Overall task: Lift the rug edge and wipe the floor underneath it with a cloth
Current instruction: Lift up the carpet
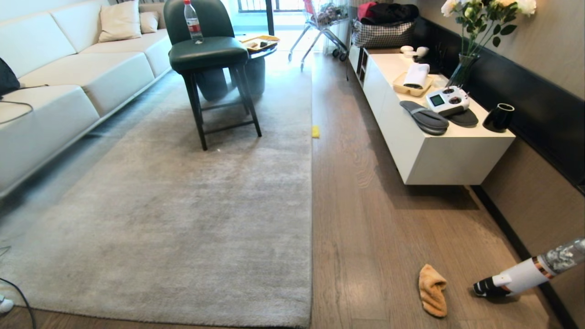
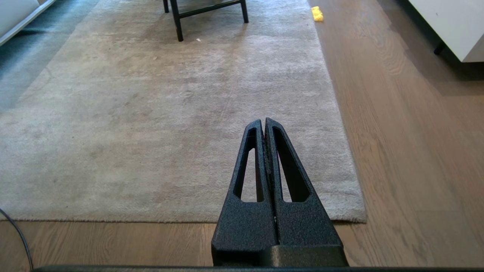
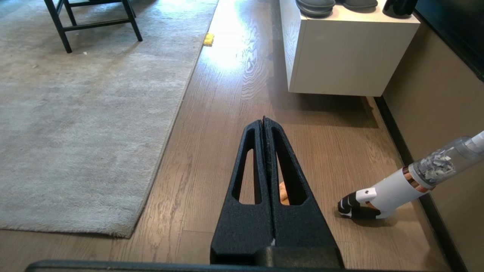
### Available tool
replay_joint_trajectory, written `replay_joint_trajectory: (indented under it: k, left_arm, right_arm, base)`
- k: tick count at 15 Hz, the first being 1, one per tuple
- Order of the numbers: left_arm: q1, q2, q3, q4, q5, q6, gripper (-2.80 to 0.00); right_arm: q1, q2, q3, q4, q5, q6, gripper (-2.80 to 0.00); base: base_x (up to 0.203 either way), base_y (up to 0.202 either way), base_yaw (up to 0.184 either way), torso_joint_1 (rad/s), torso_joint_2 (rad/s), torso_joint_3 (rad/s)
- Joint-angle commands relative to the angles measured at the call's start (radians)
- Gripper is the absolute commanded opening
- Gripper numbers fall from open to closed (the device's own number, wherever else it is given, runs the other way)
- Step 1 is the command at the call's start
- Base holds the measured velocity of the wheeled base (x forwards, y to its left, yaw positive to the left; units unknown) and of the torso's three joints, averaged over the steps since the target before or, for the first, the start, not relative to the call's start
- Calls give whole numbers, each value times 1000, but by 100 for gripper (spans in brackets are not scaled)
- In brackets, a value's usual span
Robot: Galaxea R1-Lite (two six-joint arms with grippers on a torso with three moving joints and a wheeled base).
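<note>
Below me the grey-brown wood-grain plank floor [image 1: 365,219] is carrying a large light grey short-pile rug [image 1: 183,219], a crumpled orange-tan fluffy cloth [image 1: 432,290], a small yellow block [image 1: 315,131] and a white handheld vacuum [image 1: 525,274].

Bare floor [image 1: 365,219] along rug edge [image 1: 312,205]; vacuum [image 1: 516,278] beside cloth [image 1: 432,290].

Light grey rug [image 1: 183,219], plain pile all over, and right of it the floor [image 1: 379,228] runs grey-brown with dark wood-grain veining. Right of the rug lies an orange-tan cloth [image 1: 432,290], further up a small yellow block [image 1: 315,131]. On the rug stands a chair [image 1: 208,55], seemingly dark green on black legs.
</note>
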Motion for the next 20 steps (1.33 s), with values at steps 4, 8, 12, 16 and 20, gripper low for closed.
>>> replay_joint_trajectory:
  k: [4,8,12,16,20]
  left_arm:
    - [0,1,0,0,-1,3,-280]
    - [0,1,0,0,-1,3,-280]
    - [0,1,0,0,-1,7,-280]
    - [0,1,0,0,1,8,-280]
    - [0,1,0,0,1,7,-280]
  right_arm:
    - [0,0,0,-1,0,-1,-280]
    - [0,0,0,-1,0,-1,-280]
    - [0,0,0,-1,0,-1,-280]
    - [0,0,0,-1,0,-1,-280]
    - [0,0,0,-1,0,-1,-280]
  base:
    - [0,0,0,0,0,0]
    - [0,0,0,2,2,-70]
    - [0,0,0,2,3,-184]
    - [0,0,0,3,3,-197]
    - [0,0,0,3,4,-195]
